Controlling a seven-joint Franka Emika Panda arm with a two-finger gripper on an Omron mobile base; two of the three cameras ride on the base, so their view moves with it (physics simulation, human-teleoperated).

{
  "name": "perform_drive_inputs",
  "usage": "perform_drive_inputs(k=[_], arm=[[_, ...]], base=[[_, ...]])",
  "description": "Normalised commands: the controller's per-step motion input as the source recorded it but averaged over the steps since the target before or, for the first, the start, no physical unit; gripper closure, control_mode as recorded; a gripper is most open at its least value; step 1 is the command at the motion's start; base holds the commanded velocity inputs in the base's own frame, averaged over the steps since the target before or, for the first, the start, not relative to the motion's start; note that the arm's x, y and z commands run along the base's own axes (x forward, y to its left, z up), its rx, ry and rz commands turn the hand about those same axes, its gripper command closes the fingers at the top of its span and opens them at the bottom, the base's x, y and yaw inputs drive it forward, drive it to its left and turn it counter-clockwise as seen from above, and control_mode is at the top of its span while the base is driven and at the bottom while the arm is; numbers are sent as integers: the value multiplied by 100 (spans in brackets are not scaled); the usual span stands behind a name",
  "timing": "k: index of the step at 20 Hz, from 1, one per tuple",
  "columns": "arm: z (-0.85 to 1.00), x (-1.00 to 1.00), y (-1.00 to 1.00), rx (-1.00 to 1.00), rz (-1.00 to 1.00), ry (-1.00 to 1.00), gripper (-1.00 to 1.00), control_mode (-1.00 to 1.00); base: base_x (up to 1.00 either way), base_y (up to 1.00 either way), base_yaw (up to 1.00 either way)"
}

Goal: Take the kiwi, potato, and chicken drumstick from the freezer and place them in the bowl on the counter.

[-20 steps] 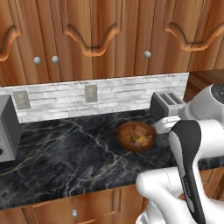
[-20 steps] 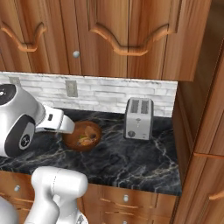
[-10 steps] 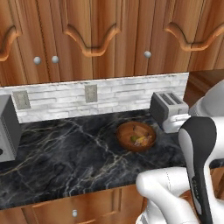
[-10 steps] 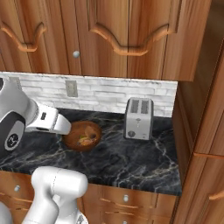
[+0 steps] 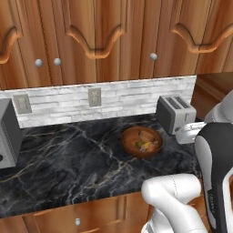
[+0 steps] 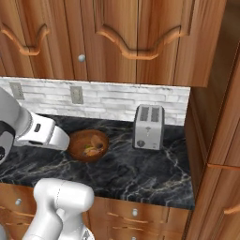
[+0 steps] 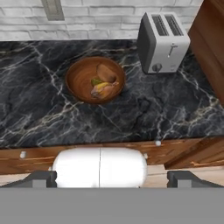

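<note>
The reddish-brown wooden bowl (image 7: 79, 78) sits on the black marble counter (image 7: 35, 109), left of a toaster. Inside it lie the green kiwi (image 7: 96, 82), the brown potato (image 7: 105, 71) and the tan chicken drumstick (image 7: 105, 89). The same bowl (image 5: 130, 136) (image 6: 76, 142) shows in both base views with food in it. My gripper (image 7: 113, 179) hangs open and empty well above and in front of the counter edge, its fingertips (image 7: 41, 178) far apart. The freezer is out of view.
A silver toaster (image 5: 175, 113) (image 6: 149, 126) (image 7: 162, 41) stands right of the bowl against the white brick backsplash. A grey appliance (image 5: 7, 134) is at the counter's far left. A tall wooden panel (image 6: 211, 117) bounds the counter on the right. Wooden cabinets hang overhead.
The arm has drawn back from the bowl, toward the base. The gripper stays open. The bowl and its food have not moved.
</note>
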Motion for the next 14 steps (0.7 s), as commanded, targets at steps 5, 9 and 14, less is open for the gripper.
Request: perform_drive_inputs(k=[5,9,14], arm=[[-3,6,0,0,0,0,-100,-100],[-11,18,0,0,0,0,-100,-100],[-38,31,0,0,0,0,-100,-100]], base=[[0,0,0],[0,0,0],[0,0,0]])
